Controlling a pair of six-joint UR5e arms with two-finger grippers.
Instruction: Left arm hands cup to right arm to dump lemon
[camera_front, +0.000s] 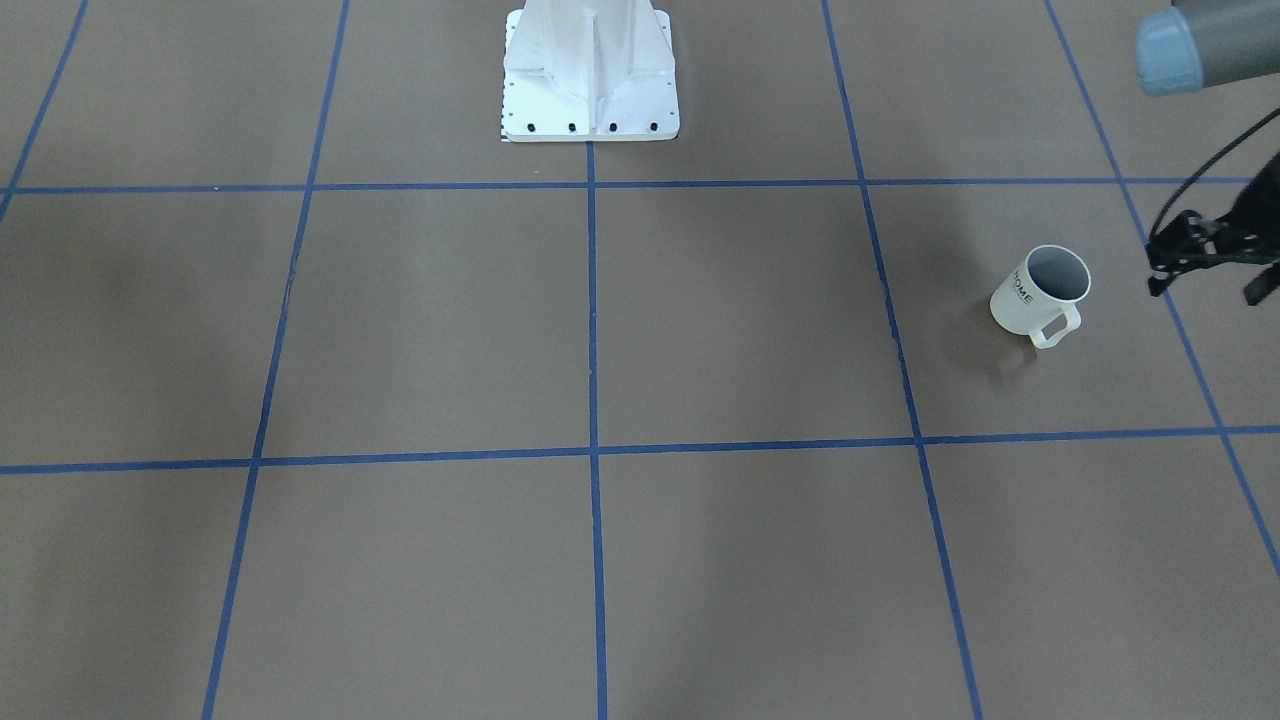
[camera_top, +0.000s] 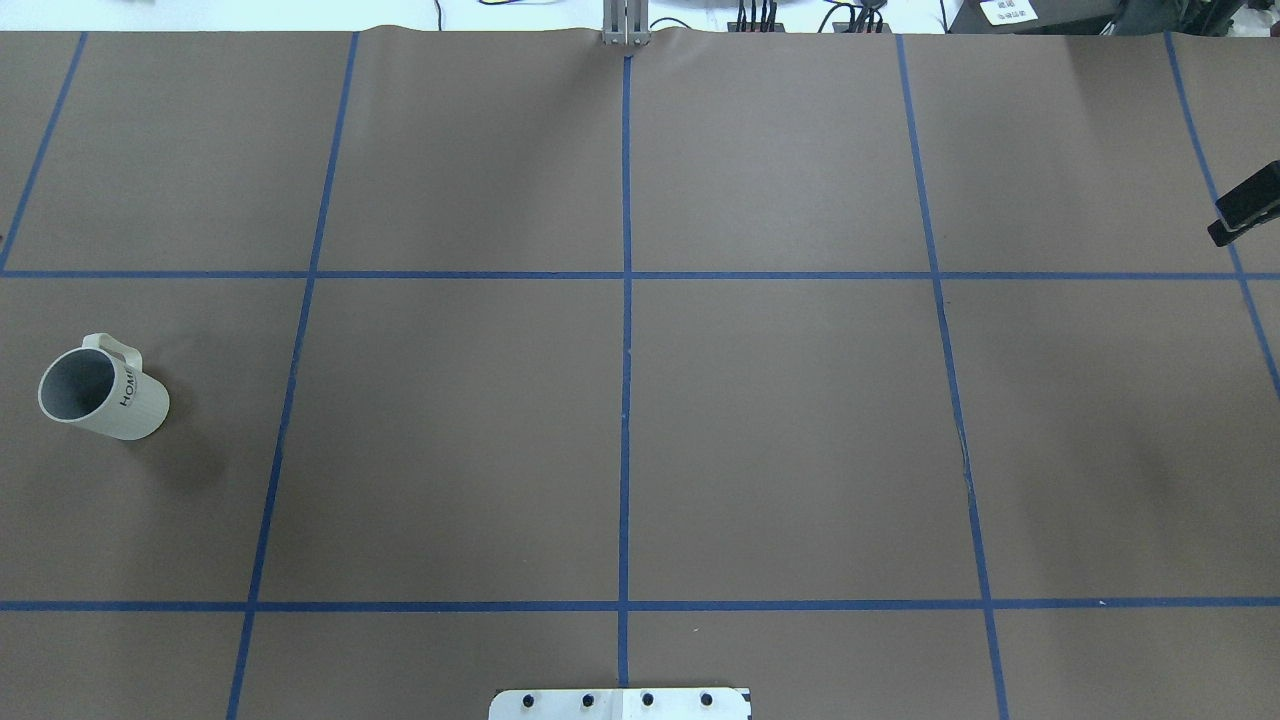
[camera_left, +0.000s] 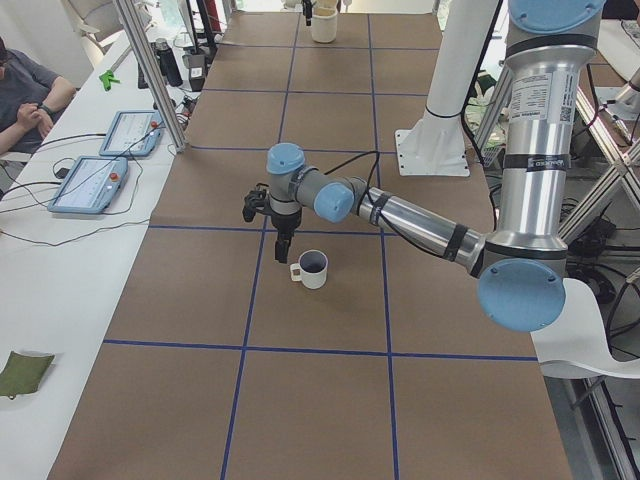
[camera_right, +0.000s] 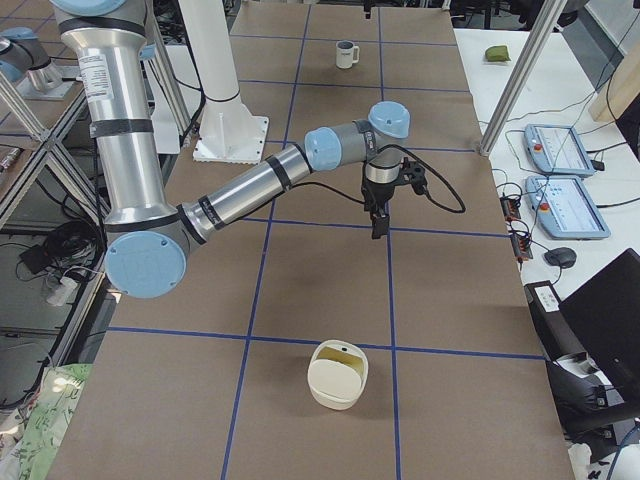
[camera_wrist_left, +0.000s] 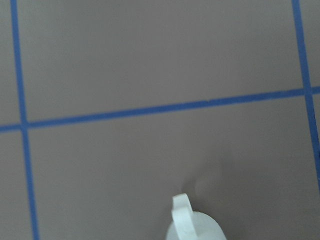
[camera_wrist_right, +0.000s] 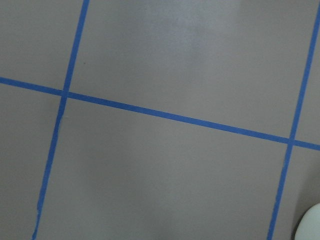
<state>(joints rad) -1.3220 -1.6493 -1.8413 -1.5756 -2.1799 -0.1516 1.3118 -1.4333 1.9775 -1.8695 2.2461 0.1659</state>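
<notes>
The white cup (camera_front: 1025, 300) marked "HOME" stands upright on the brown table, handle toward the operators' side. It also shows in the overhead view (camera_top: 120, 405), the left view (camera_left: 313, 270) and far off in the right view (camera_right: 346, 54). Its dark inside shows no lemon. My left gripper (camera_front: 1205, 290) hangs open well above the height of the cup, on the side away from the table's middle, not touching it. The left wrist view shows the cup's handle (camera_wrist_left: 181, 217) and part of its body. My right gripper (camera_right: 378, 228) points down over the table's other end; only an edge of it shows overhead (camera_top: 1243, 212).
A cream bin (camera_right: 338, 375) stands near the table's right end, with a yellowish patch inside that I cannot identify; its rim shows in the right wrist view (camera_wrist_right: 311, 226). The robot's white base (camera_front: 590, 70) stands at mid-table. Operator tablets (camera_left: 90, 183) lie on a side bench.
</notes>
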